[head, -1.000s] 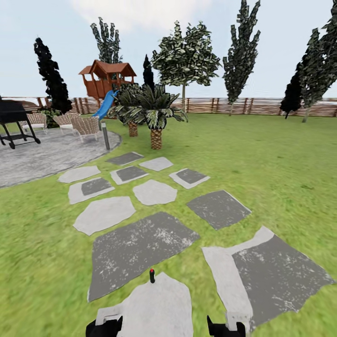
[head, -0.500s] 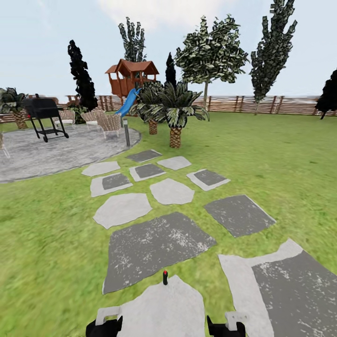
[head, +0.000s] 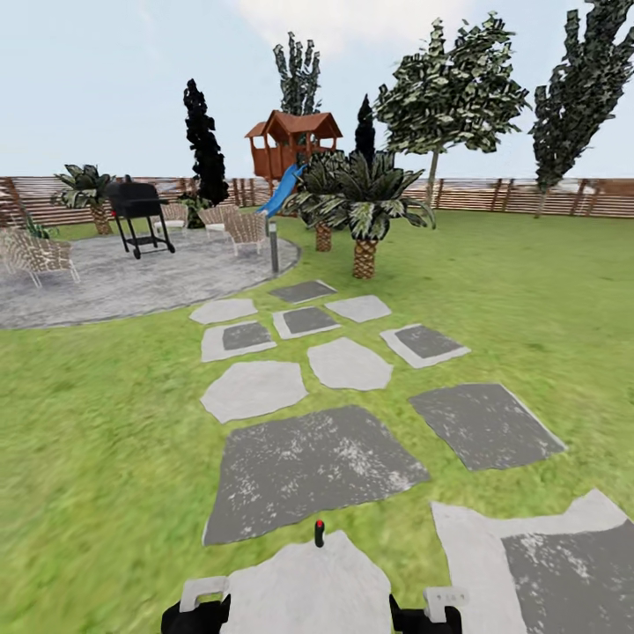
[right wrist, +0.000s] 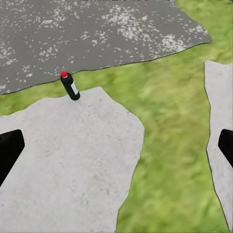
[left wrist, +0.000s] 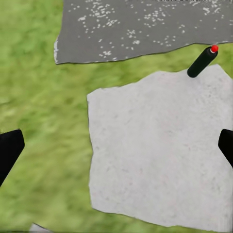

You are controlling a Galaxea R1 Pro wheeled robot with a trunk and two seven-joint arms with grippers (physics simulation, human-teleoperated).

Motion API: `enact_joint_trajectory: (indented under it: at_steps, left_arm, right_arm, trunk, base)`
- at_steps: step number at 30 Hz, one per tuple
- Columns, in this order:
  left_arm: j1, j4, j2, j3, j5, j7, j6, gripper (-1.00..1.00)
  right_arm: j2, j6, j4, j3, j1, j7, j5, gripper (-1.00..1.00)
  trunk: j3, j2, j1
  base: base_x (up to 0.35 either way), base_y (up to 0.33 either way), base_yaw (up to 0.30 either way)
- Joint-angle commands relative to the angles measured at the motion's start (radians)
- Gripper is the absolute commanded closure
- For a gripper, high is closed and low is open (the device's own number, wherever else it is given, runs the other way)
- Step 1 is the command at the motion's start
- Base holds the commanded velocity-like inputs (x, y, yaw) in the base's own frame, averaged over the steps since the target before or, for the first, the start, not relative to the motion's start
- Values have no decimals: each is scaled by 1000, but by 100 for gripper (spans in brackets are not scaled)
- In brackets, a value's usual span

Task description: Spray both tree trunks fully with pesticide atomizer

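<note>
The slim dark bottle of pesticide [head: 319,534] wore a red top and a pale label (the label showed in the right wrist view [right wrist: 70,87]). It stood on a pale grey flat paving slab [head: 308,590] with a faintly grainy surface. The large flat slab beyond it [head: 308,467] was charcoal grey, speckled white. The blurry grass lawn [head: 97,458] was mottled green and yellow-green. The slatted wooden fence [head: 528,198] was brown with horizontal stripes. The wooden playhouse [head: 295,145] was reddish-brown, its slide [head: 280,195] bright blue. The wheeled barbecue grill [head: 136,211] was black. The short palm trunk [head: 364,258] was scaly orange-brown. Both grippers' fingers [left wrist: 9,150] [right wrist: 9,150] were black.
</note>
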Motion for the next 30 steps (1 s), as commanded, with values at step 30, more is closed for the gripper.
enact_joint_trajectory:
  at_steps: [30]
  left_arm:
    - [0,-3,0,-8,-3,-7,1,-100]
  right_arm:
    - [15,0,-11,144,0,-7,5,-100]
  trunk:
    - [-5,0,0]
  base:
    - [37,-124,118]
